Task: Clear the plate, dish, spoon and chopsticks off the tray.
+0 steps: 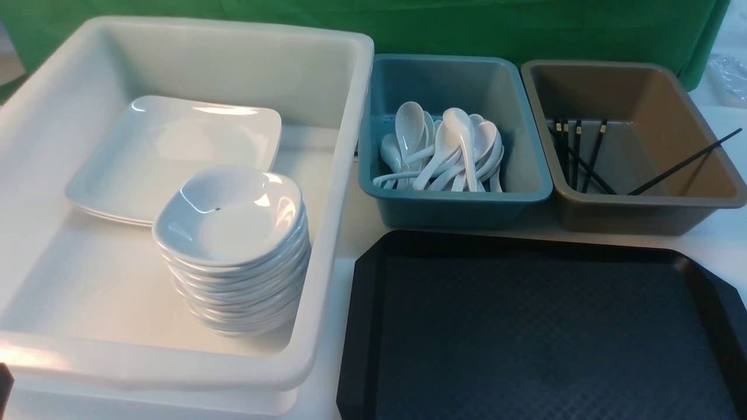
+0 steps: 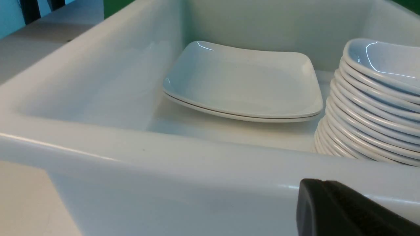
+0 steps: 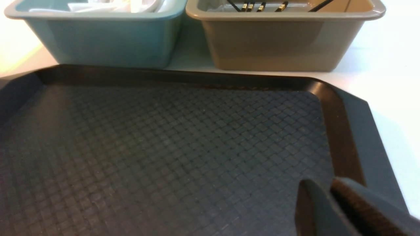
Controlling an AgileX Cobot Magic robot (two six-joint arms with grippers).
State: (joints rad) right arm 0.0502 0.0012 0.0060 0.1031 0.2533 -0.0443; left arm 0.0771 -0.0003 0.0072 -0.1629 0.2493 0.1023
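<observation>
The black tray [image 1: 525, 326] lies at the front right with nothing on it. The plate [image 1: 175, 146] rests on another in the white tub [image 1: 350, 116], and the dish [image 1: 230, 213] tops a stack of several beside it. White spoons [image 1: 464, 137] fill the teal tub [image 1: 455, 204]. Black chopsticks [image 1: 578, 154] lie in the brown tub [image 1: 642, 213]. In the left wrist view, my left gripper [image 2: 313, 181] is shut and empty, just outside the tub's near wall. My right gripper [image 3: 321, 183] hovers over the tray's [image 3: 164, 147] corner, its fingers a narrow gap apart with nothing between them.
A green cloth [image 1: 467, 23] hangs behind the tubs. One chopstick [image 1: 683, 163] leans over the brown tub's right rim. The white tabletop [image 1: 718, 239] shows to the right of the tray and tubs.
</observation>
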